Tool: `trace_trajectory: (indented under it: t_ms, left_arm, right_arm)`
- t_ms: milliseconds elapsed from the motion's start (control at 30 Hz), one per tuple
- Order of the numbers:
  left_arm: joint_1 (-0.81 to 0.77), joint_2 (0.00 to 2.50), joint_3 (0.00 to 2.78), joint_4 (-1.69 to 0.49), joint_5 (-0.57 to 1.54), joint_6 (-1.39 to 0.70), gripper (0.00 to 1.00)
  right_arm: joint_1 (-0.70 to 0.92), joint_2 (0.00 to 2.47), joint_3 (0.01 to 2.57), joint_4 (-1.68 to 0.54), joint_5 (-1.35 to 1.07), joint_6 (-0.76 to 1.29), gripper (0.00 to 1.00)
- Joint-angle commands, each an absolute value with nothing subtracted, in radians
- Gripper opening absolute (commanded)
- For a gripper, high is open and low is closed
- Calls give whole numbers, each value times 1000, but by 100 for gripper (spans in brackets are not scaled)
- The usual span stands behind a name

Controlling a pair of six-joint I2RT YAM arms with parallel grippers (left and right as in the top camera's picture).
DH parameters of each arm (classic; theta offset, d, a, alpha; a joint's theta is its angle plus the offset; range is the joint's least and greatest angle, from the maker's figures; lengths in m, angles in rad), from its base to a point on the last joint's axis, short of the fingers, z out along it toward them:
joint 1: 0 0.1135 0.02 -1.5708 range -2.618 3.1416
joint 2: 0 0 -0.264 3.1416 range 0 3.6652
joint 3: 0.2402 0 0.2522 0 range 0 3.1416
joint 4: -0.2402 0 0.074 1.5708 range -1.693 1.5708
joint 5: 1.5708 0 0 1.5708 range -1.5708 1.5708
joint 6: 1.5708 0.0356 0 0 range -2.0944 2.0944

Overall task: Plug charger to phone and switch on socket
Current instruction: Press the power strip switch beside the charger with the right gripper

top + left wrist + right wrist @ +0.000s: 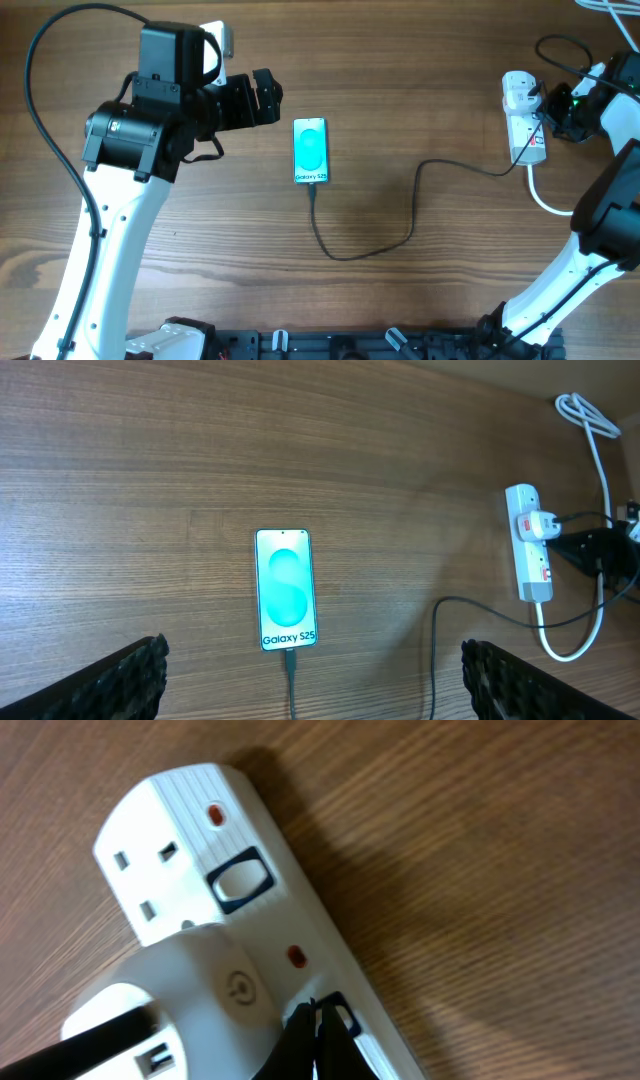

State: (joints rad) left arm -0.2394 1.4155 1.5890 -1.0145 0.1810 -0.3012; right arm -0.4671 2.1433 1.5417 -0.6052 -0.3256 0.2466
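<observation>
The phone (311, 151) lies flat mid-table with its teal screen up and the "Galaxy" strip toward me; it also shows in the left wrist view (286, 588). The thin black charger cable (400, 235) runs from the phone's near end in a loop to the white adapter in the socket (520, 125). My left gripper (268, 97) is open, above the table left of the phone, its fingers wide apart (315, 680). My right gripper (548, 108) is shut, its fingertips (318, 1015) pressed on the lower switch of the socket (185, 815).
The socket's thick white cord (545, 200) curves off under the right arm, then away to the far right corner. The same white cord (590, 420) lies coiled at the far right. A second rocker switch (240, 880) sits above the one under my fingertips.
</observation>
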Motion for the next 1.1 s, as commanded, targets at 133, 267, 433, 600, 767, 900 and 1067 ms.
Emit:
trace_trajectory:
  t_ms: [133, 267, 433, 600, 767, 900, 1067]
  left_arm:
    - [-233, 1408, 1601, -1015, 189, -300, 100]
    - [-233, 1408, 1601, -1015, 189, -300, 100]
    - [-233, 1408, 1601, -1015, 189, -300, 100]
    - [-233, 1408, 1601, -1015, 189, -300, 100]
    - [-233, 1408, 1601, -1015, 189, -300, 100]
    - [-233, 1408, 1601, -1015, 189, -300, 100]
    - [-233, 1408, 1601, -1015, 189, -300, 100]
  right_arm:
    - [-458, 2172, 1542, -617, -280, 299, 4]
    - [-457, 2172, 1542, -618, -286, 298, 4]
    - [-457, 2172, 1542, -626, -292, 288, 4]
    - [-440, 2172, 1542, -635, -292, 263, 4]
    - [-412, 2172, 1542, -649, -287, 263, 4]
    - [-405, 2172, 1542, -673, -287, 269, 4]
    - [-405, 2172, 1527, -677, -287, 290, 4]
